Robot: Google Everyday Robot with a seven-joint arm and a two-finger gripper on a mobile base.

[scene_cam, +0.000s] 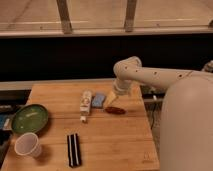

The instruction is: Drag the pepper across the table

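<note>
The pepper (115, 110) is a small dark-red chili lying on the light wooden table (120, 145), right of centre near the right edge. My gripper (110, 100) hangs from the white arm just above and slightly left of the pepper, close to it; I cannot tell whether they touch. The arm reaches in from the right and bends down over the table's far right part.
A white tube (86, 104) and a blue sponge (98, 100) lie just left of the gripper. A green bowl (30, 118) and a paper cup (27, 145) stand at the left. A black striped object (73, 149) lies near the front edge.
</note>
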